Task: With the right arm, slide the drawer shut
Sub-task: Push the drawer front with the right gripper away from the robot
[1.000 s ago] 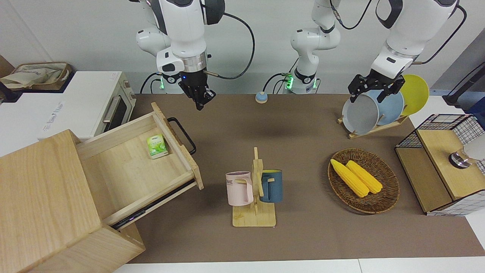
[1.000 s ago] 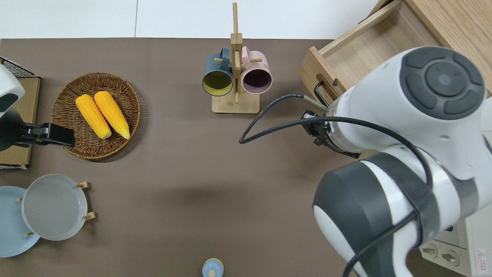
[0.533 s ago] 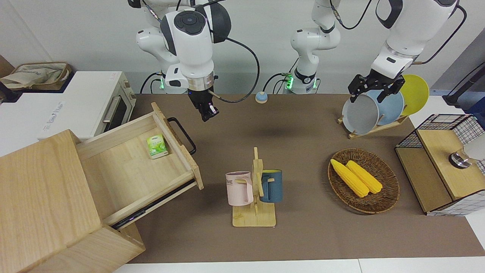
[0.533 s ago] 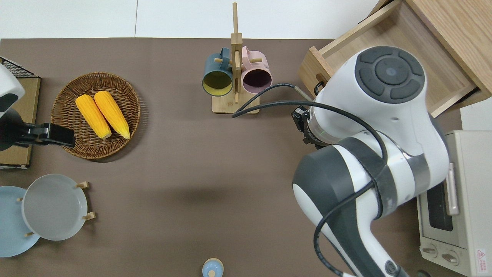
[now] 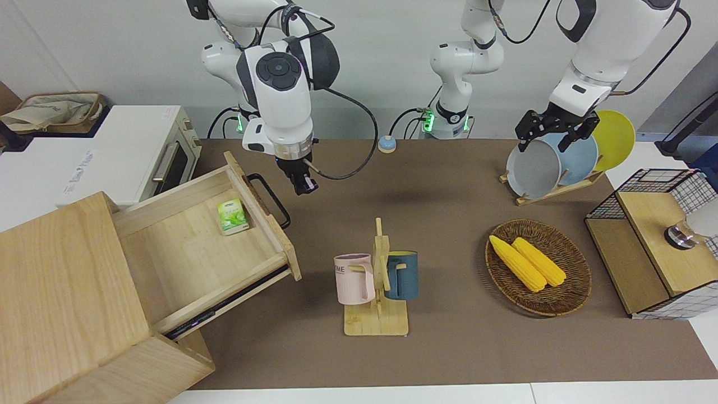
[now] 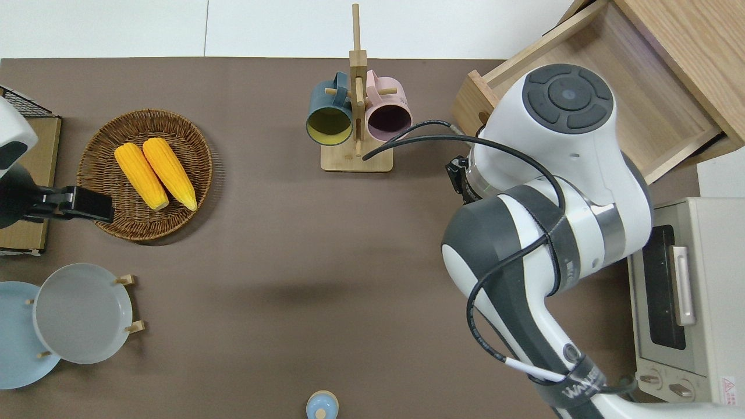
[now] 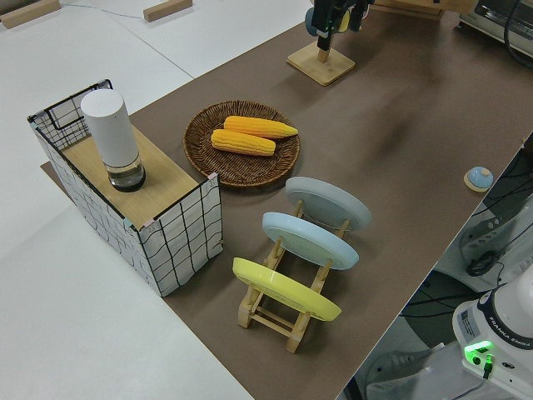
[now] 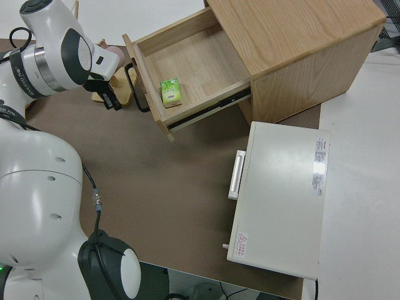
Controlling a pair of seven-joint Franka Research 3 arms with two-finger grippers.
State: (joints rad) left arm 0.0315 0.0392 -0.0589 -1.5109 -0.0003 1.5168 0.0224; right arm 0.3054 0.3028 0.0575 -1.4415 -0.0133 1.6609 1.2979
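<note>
The drawer (image 5: 190, 255) of the pale wooden cabinet (image 5: 61, 280) stands pulled far out. Its black loop handle (image 5: 275, 202) faces the middle of the table. A small green packet (image 5: 232, 216) lies inside, against the front panel. My right gripper (image 5: 303, 188) points down in front of the drawer, a short gap from the handle, touching nothing. Its fingers look shut and empty. The right side view shows the right gripper (image 8: 111, 100) next to the handle (image 8: 133, 87) and the drawer (image 8: 187, 62). In the overhead view the arm hides it. My left arm is parked, its gripper (image 5: 547, 140) open.
A white oven (image 5: 129, 151) stands beside the cabinet, nearer to the robots. A mug rack (image 5: 377, 280) with two mugs stands mid-table. A basket of corn (image 5: 537, 266), a plate rack (image 5: 552, 163) and a wire-and-wood box (image 5: 656, 241) are toward the left arm's end.
My right arm has moved almost straight down, bringing the gripper low beside the drawer handle. The drawer has not moved. The left arm is still.
</note>
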